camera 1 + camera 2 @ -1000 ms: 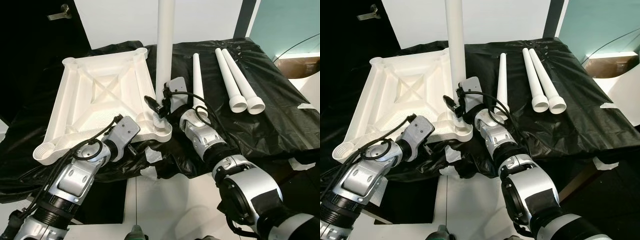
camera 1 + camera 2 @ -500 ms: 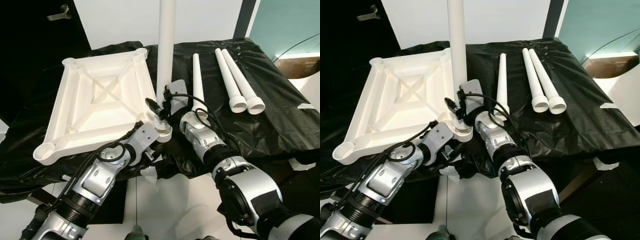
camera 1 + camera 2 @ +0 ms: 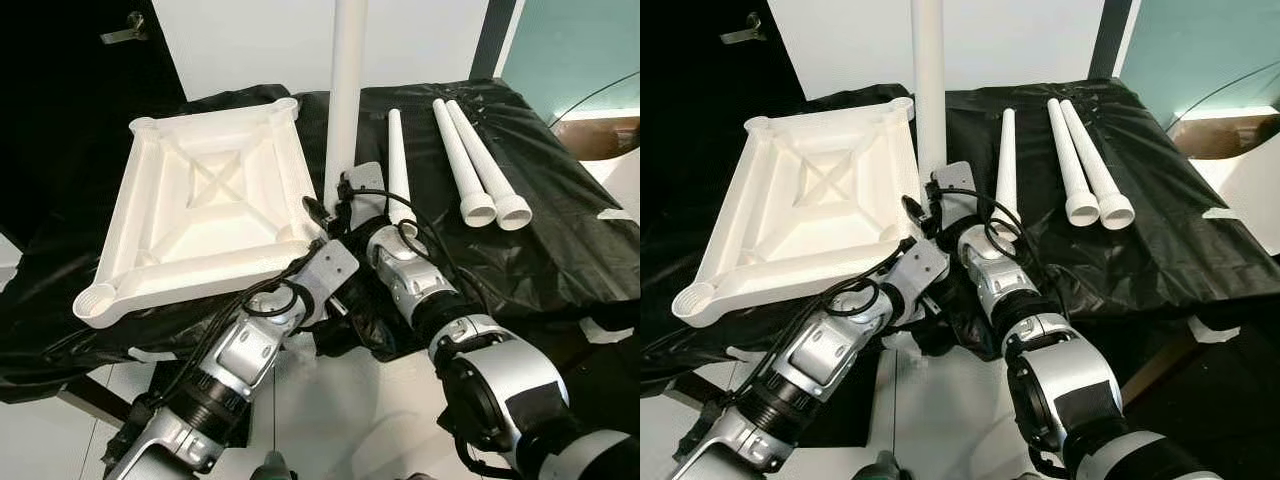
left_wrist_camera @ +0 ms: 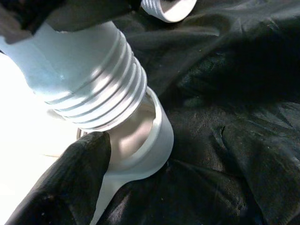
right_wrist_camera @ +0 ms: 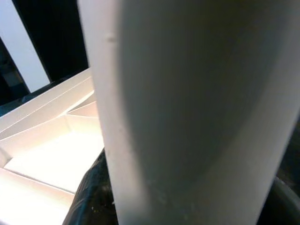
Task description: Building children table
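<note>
Left eye view: an upturned white square plastic tabletop [image 3: 205,215], ribbed with a raised X on its underside, lies in the left half of the frame on a black plastic sheet [image 3: 560,240] spread over the work surface. At its near right corner a tall white plastic table leg [image 3: 347,90] stands upright, running out of the top of the frame. The right gripper [image 3: 335,205] sits against the lower part of this leg at frame centre, its silver arm rising from the lower right; its fingers are hidden there, so from this view I cannot tell its grip. The left gripper [image 3: 322,262] reaches in from the lower left and ends at the same corner, just below the right one.

In the upper right of the frame three loose white tapered plastic legs [image 3: 470,160] lie on the sheet, one apart near centre and two touching side by side.

The left wrist view gives what the head cameras hide: the leg's ribbed threaded end [image 4: 101,91] entering the white round corner socket [image 4: 152,140], tilted in the frame, with one black fingertip [image 4: 70,173] resting on the socket's rim. Whether this gripper clamps anything cannot be told.

The right wrist view has the leg's smooth shaft close up, a black finger [image 5: 96,192] pressed against it, the tabletop's ribs bright behind.
</note>
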Controlling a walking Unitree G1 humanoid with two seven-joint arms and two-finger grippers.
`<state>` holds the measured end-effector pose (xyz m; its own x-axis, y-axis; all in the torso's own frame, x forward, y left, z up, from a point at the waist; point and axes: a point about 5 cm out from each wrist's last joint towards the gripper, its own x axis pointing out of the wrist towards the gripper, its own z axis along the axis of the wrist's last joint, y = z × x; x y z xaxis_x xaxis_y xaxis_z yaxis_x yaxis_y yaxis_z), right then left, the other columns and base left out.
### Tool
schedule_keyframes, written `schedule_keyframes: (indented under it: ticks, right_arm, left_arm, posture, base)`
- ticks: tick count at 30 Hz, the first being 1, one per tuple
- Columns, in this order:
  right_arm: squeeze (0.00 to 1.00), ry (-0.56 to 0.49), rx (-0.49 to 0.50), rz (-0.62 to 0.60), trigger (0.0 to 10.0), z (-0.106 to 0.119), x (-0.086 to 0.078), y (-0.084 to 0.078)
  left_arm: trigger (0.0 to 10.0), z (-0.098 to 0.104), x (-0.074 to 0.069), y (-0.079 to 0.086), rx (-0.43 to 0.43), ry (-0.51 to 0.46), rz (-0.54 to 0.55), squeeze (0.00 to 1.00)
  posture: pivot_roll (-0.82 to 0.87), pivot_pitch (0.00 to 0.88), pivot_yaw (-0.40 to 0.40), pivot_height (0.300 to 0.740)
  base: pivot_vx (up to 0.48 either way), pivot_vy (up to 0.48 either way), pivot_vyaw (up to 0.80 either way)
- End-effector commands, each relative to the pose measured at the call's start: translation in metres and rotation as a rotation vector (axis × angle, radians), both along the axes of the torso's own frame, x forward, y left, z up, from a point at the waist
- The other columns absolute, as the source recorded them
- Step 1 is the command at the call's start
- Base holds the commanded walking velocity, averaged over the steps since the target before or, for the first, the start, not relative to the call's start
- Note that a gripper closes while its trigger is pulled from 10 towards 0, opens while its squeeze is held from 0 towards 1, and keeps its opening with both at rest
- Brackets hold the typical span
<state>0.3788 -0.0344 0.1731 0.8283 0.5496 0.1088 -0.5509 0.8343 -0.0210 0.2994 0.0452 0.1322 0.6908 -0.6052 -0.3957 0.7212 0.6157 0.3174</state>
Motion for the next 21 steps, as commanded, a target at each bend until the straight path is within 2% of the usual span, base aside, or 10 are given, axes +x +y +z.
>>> schedule_keyframes:
  ticks: [1, 7, 11, 14, 16, 17, 20, 21]
  right_arm:
    - [0.00, 0.036, 0.010, 0.032, 10.0, -0.009, -0.005, 0.007]
    - [0.00, 0.047, -0.013, 0.060, 10.0, -0.015, -0.008, 0.010]
    - [0.00, 0.053, -0.058, 0.128, 10.0, -0.019, -0.012, 0.017]
    - [0.00, 0.055, -0.061, 0.142, 10.0, -0.020, -0.013, 0.019]
    - [0.00, 0.061, -0.076, 0.183, 10.0, -0.023, -0.016, 0.023]
    - [0.00, 0.061, -0.076, 0.183, 10.0, -0.023, -0.016, 0.023]
    - [0.00, 0.068, -0.077, 0.208, 10.0, -0.025, -0.018, 0.026]
    - [0.00, 0.068, -0.077, 0.208, 10.0, -0.025, -0.018, 0.026]
  left_arm:
    - [10.0, -0.003, 0.004, 0.004, 0.033, 0.014, 0.021, 0.00]
    - [10.0, 0.002, 0.004, 0.012, 0.015, 0.010, 0.035, 0.00]
    - [10.0, 0.013, 0.002, 0.023, -0.042, 0.002, 0.041, 0.00]
    - [10.0, 0.015, 0.001, 0.025, -0.051, 0.002, 0.041, 0.00]
    - [10.0, 0.020, 0.000, 0.040, -0.074, -0.013, 0.076, 0.00]
    - [10.0, 0.020, 0.000, 0.040, -0.074, -0.013, 0.076, 0.00]
    - [10.0, 0.025, -0.003, 0.066, -0.092, -0.017, 0.142, 0.00]
    - [10.0, 0.025, -0.003, 0.066, -0.092, -0.017, 0.142, 0.00]
  posture:
    - [0.13, 0.023, 0.028, 0.740]
    - [0.13, 0.022, 0.030, 0.740]
    - [0.14, 0.023, 0.023, 0.740]
    - [0.14, 0.023, 0.023, 0.740]
    - [0.14, 0.015, 0.010, 0.740]
    - [0.14, 0.015, 0.010, 0.740]
    - [0.15, 0.012, -0.005, 0.740]
    - [0.15, 0.012, -0.005, 0.740]
  base:
    - [0.000, 0.000, 0.00]
    - [0.000, 0.000, 0.00]
    - [0.000, 0.000, 0.00]
    - [0.000, 0.000, 0.00]
    - [0.000, 0.000, 0.00]
    - [0.000, 0.000, 0.00]
    - [0.000, 0.000, 0.00]
    - [0.000, 0.000, 0.00]
